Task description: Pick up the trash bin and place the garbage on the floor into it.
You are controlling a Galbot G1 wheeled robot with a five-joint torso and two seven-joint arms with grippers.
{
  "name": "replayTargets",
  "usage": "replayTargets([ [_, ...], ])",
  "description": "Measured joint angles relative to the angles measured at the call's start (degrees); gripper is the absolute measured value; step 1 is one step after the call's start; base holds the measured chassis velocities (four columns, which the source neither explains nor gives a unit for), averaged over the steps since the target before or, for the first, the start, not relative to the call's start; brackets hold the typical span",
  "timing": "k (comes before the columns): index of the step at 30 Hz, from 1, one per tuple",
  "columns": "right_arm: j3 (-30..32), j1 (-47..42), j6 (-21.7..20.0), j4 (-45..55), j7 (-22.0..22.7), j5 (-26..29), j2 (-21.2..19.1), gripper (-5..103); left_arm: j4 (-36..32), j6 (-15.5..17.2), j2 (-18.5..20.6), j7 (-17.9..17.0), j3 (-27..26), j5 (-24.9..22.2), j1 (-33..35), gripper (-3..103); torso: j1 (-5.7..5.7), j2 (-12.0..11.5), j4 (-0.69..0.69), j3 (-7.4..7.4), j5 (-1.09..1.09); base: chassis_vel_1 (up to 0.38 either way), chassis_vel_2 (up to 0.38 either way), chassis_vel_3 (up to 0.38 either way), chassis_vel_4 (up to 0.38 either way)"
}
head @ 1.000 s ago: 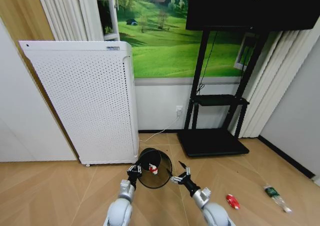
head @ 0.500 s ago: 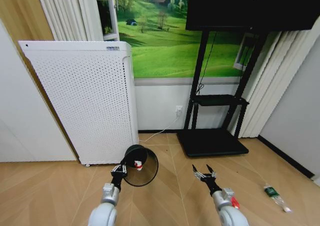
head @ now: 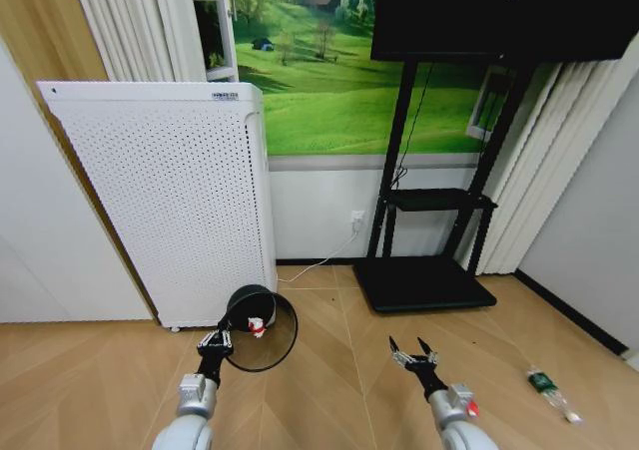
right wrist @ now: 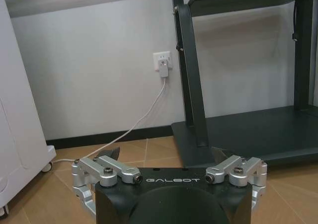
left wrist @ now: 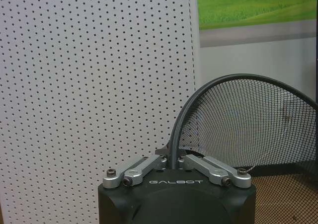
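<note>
My left gripper [head: 215,342] is shut on the rim of the black wire-mesh trash bin [head: 265,335] and holds it off the floor, its mouth tilted toward me. A red-and-white wrapper [head: 257,324] lies inside the bin. In the left wrist view the gripper [left wrist: 172,157] clamps the dark rim, and the bin's mesh [left wrist: 248,124] spreads beyond it. My right gripper [head: 412,351] is open and holds nothing; in its wrist view the gripper [right wrist: 166,157] faces the wall. A red packet [head: 470,407] shows on the floor just past my right wrist. The clear bottle [head: 551,390] with a green label lies farther right.
A tall white perforated appliance [head: 170,201] stands on wheels close by the bin, on the left. A black TV stand [head: 424,280] with a flat base sits ahead on the right. A white cable [right wrist: 134,127] runs from a wall socket [right wrist: 163,62] to the floor.
The left gripper has carried the bin to the left, toward the white appliance. The right gripper has swung right and away from the bin, still open.
</note>
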Motion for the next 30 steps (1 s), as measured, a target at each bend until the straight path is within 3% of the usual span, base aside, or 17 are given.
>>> replayTargets([
  [17, -2.77, 2.69, 0.24, -3.79, -0.98, 0.01, -2.46, 100, 1.04, 0.33, -0.24, -0.10, 1.07, -0.70, -0.98, 2, 0.00, 0.00, 0.00, 0.01, -0.01, -0.161, -0.157, 0.153, 0.165],
  [30, -4.24, 4.99, 1.32, -8.50, 0.21, -1.58, -4.35, 100, 2.03, 0.44, -0.23, -0.02, 0.89, -0.65, -1.75, 2, 0.01, 0.00, -0.01, 0.01, 0.03, -0.310, -0.290, 0.291, 0.279],
])
